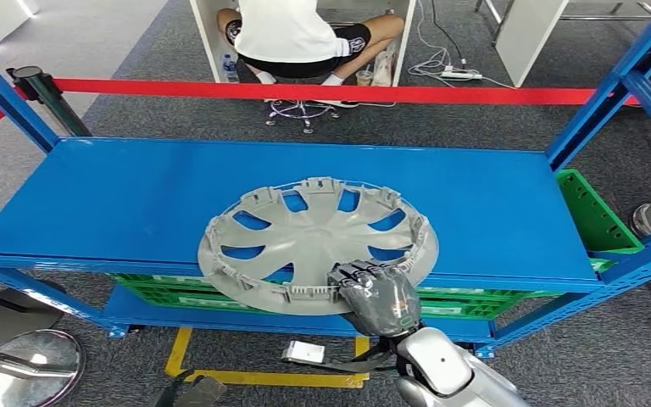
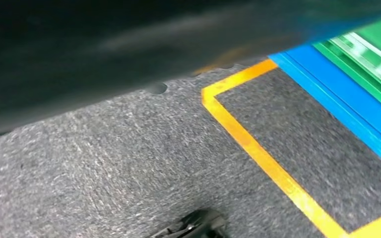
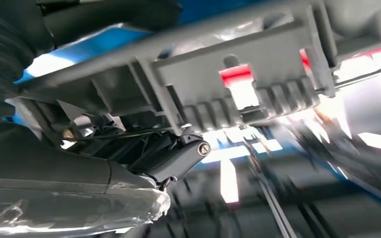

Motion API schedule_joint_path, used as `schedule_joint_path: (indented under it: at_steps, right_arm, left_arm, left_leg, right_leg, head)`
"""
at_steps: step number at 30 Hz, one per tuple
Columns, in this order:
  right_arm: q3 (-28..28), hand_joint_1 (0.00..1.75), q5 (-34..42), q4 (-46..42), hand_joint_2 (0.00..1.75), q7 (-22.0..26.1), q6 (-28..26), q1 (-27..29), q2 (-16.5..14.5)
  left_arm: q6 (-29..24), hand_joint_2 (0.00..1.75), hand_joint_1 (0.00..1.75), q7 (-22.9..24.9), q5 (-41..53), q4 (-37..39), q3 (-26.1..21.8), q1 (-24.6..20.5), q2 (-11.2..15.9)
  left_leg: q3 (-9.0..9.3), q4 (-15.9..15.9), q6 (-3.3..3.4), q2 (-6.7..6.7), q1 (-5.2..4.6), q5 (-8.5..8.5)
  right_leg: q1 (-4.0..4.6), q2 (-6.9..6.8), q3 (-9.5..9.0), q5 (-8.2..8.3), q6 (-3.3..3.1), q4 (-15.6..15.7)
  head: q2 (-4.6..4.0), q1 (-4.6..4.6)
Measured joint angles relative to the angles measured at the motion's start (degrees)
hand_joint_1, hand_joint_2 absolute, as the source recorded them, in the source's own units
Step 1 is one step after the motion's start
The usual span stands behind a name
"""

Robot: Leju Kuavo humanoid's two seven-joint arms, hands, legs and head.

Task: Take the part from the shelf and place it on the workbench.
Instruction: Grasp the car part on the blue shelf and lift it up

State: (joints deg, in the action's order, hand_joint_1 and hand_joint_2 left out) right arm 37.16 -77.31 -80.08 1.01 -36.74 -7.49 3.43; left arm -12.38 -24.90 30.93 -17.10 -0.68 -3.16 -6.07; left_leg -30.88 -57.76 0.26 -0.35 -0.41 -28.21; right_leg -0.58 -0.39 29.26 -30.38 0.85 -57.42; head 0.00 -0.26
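The blue steel shelf rack (image 1: pixel 136 203) spans the head view, its flat top deck carrying the part, with diagonal blue braces rising at both ends. Beyond the shelf rack runs a red barrier tape (image 1: pixel 441 93), and behind that a seated person in a white shirt (image 1: pixel 284 34) sits on a wheeled stool. Grey carpet floor (image 2: pixel 104 168) lies under the shelf rack, marked with a yellow tape outline (image 2: pixel 258 153). Green plastic crates (image 1: pixel 598 220) sit on the lower level of the shelf rack, one showing past its right end.

The round grey plastic wheel cover (image 1: pixel 318 242) lies on the shelf rack's top deck at the near edge, its near rim overhanging the front lip. It rests inner side up, clips and ribs standing around the rim and spoke openings showing blue deck through them; being a disc, it has no long axis.

The right robot hand (image 1: pixel 377 292) is at the cover's near rim, its dark fingers (image 1: pixel 356 273) curled over the edge, gripping it; the right wrist view shows the ribbed rim (image 3: pixel 238 94) close against the hand. Whether the left robot hand is open or closed cannot be told
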Motion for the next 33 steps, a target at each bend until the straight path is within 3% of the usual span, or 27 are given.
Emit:
schedule_joint_path:
  at_steps: [4,9,15,22,33]
  right_arm:
    - [-4.0,1.75,-1.7,-9.5,1.75,10.0,-1.3,4.2,-1.5]
    - [-10.6,1.75,0.2,-20.1,1.75,24.0,-2.2,6.9,-6.1]
    - [-17.0,1.75,4.1,-26.6,1.75,34.7,-2.2,9.1,-11.5]
    - [-20.5,1.75,6.2,-29.3,1.75,38.3,-2.2,10.6,-15.3]
    - [-21.6,1.75,6.5,-29.6,1.75,38.6,-2.2,11.0,-16.5]
  left_arm:
    - [0.8,0.00,0.00,-1.6,-2.0,0.1,-0.5,0.6,-0.8]
    - [2.6,0.00,0.00,-3.6,-3.8,0.2,-1.7,1.1,-1.2]
    - [2.4,0.00,0.00,-3.9,-4.0,0.4,-2.6,1.2,-1.3]
    - [2.2,0.00,0.00,-4.2,-4.4,0.4,-3.2,1.2,-1.4]
    - [2.3,0.00,0.00,-4.6,-4.9,0.4,-3.9,1.2,-1.5]
  left_leg:
    - [-0.24,0.0,0.00,-0.01,-0.01,0.00]
    - [-0.34,0.0,0.00,-0.04,-0.01,0.00]
    - [-0.35,0.0,0.00,-0.04,0.00,0.00]
    - [-0.35,0.0,0.01,-0.04,-0.01,0.00]
    - [-0.36,0.0,0.00,-0.04,0.00,0.00]
  right_leg:
    - [0.00,0.00,0.22,0.00,0.00,0.0]
    - [0.00,-0.09,0.33,-0.01,0.00,0.0]
    - [0.00,-0.06,0.33,0.00,0.00,0.0]
    - [0.00,-0.04,0.33,0.00,0.00,0.0]
    - [0.00,-0.03,0.35,0.00,0.00,0.0]
  head:
    - [0.00,0.01]
    - [0.00,0.01]
    - [0.00,0.01]
    - [0.00,0.02]
    - [0.00,0.00]
